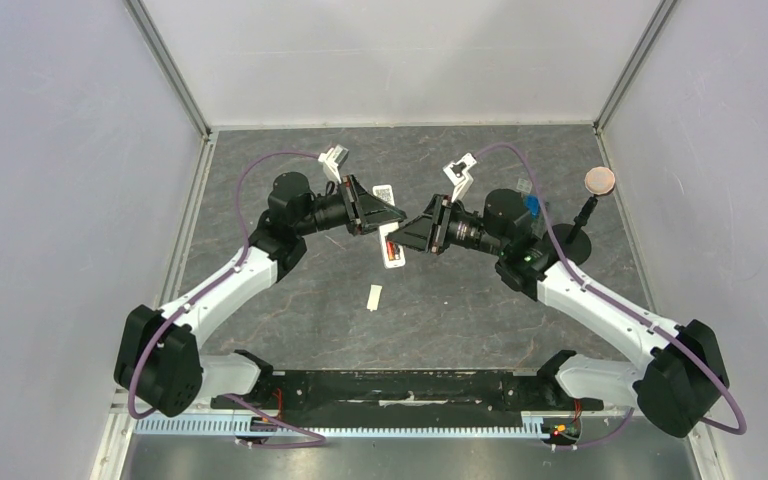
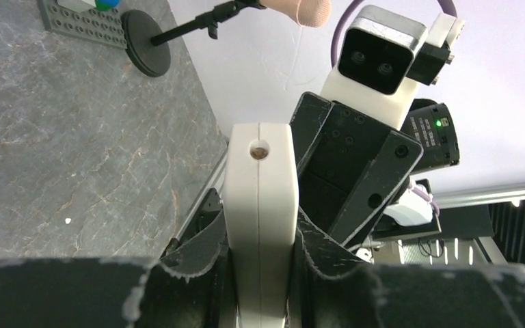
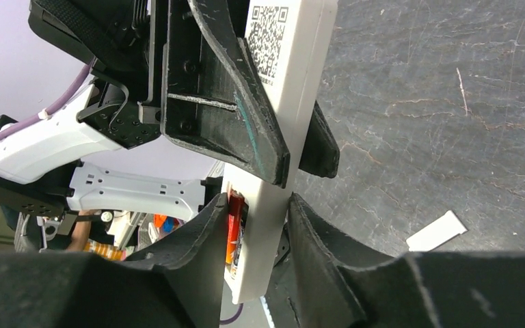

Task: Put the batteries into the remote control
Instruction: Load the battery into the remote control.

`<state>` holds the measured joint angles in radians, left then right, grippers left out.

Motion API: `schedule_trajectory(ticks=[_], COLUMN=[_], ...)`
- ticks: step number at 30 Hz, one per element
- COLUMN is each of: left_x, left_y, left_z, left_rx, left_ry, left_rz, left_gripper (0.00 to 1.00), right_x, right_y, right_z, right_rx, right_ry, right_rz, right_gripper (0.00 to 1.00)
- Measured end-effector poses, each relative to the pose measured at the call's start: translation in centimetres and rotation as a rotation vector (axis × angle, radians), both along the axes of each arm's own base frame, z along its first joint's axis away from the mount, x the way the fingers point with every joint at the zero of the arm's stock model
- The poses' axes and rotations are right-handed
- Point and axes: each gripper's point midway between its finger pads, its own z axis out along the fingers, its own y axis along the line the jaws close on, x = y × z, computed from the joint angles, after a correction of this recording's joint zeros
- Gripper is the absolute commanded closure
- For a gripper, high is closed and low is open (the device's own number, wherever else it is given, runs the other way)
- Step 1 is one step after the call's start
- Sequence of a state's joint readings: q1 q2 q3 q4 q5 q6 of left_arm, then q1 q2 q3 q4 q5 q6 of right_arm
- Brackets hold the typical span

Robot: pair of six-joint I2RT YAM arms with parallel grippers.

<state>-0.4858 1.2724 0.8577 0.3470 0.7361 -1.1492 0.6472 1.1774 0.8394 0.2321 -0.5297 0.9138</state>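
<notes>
Being clamped by the left gripper [image 3: 284, 137] and pinched at its battery end by the right gripper [image 3: 256, 212], the remote control [image 3: 294, 82] is steadied, seemingly so the red battery [image 3: 233, 225] can be seated.

Both arms rise from the near edge, elbows bowed toward the side edges, wrists turned inward to meet at mid-worktop. The left gripper [image 1: 396, 214] clamps the remote control [image 1: 393, 254] edgewise. The right gripper [image 1: 409, 233] pinches its other end.
</notes>
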Motion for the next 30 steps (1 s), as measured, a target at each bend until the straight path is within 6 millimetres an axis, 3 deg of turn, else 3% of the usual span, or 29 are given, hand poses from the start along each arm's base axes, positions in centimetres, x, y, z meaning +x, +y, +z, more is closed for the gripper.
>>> schedule_trajectory(ticks=[4,8,14,18,22,26,30], left_x=[0.0,-0.1,0.1,0.3,0.9,2.1,4.4], left_y=[-0.1,-0.1,-0.1,-0.1,0.2,1.6,5.8], left_z=[0.3,0.6,0.8,0.8,0.5,-0.6,-1.7], left_rx=[-0.010,-0.020,-0.028,-0.028,-0.018,0.034,0.124], left_ry=[-0.015,-0.031,-0.027,-0.021,-0.013,0.013,0.027], left_rz=[-0.004,-0.014,-0.004,0.011,0.044,0.124,0.304], left_gripper=[0.98,0.98,0.98,0.98,0.98,0.98,0.98], right_x=[-0.1,-0.2,-0.3,-0.7,-0.7,-0.6,0.3], right_y=[0.0,0.1,0.2,0.3,0.1,-0.7,-1.6], right_z=[0.1,0.3,0.6,0.7,1.1,2.0,0.7], right_rx=[0.017,0.040,0.059,0.067,0.080,0.095,0.031], right_ry=[0.004,0.017,0.023,0.041,0.047,0.025,0.017], right_rz=[0.005,0.008,0.015,0.027,0.022,0.000,-0.070], right_gripper=[0.76,0.76,0.40,0.32,0.30,0.30,0.34])
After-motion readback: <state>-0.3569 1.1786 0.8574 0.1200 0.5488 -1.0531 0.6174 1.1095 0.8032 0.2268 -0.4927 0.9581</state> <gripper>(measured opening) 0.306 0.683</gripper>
